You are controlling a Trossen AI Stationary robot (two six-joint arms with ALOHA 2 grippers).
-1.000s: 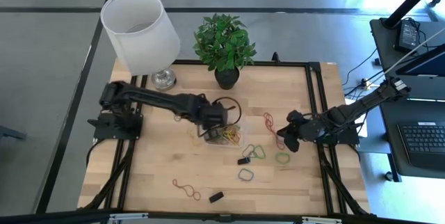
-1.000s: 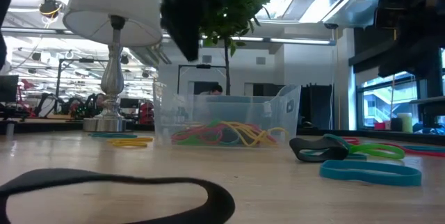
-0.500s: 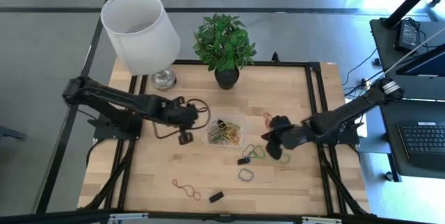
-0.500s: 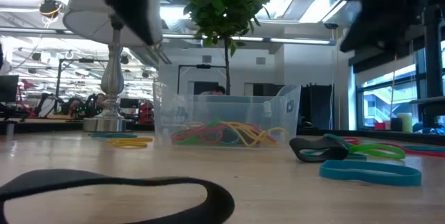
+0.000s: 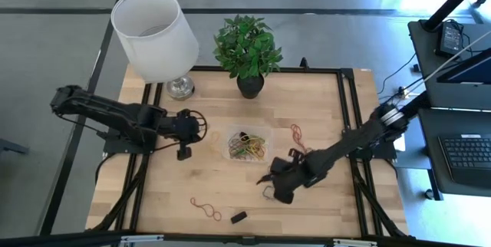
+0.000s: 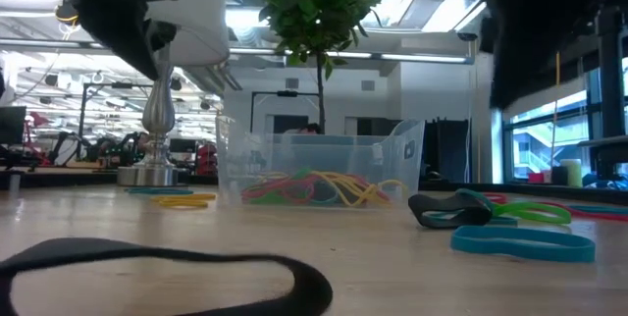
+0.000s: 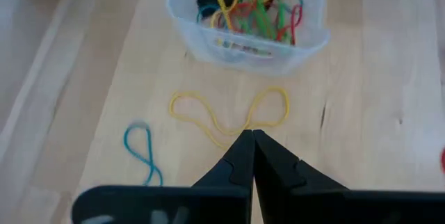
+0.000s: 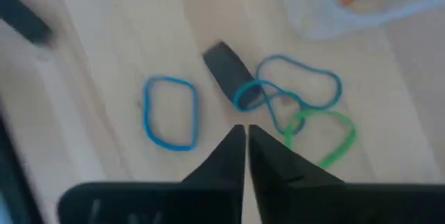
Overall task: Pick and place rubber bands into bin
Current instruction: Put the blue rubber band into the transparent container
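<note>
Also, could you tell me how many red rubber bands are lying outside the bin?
2 red bands: one near the table's front edge, one right of the bin; the right arm may hide others.

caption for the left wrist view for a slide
Shut left gripper above a yellow rubber band beside the bin of rubber bands.

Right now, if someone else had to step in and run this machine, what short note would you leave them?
Left hand: shut, empty, above a yellow rubber band beside the bin.
Right hand: fingers nearly together, holding nothing, over the blue and green bands in front of the bin.
Done: the bin holds a mixed pile of bands.
Left: the yellow band, a blue one near it, a blue loop, red ones on the table, and the black pieces.
</note>
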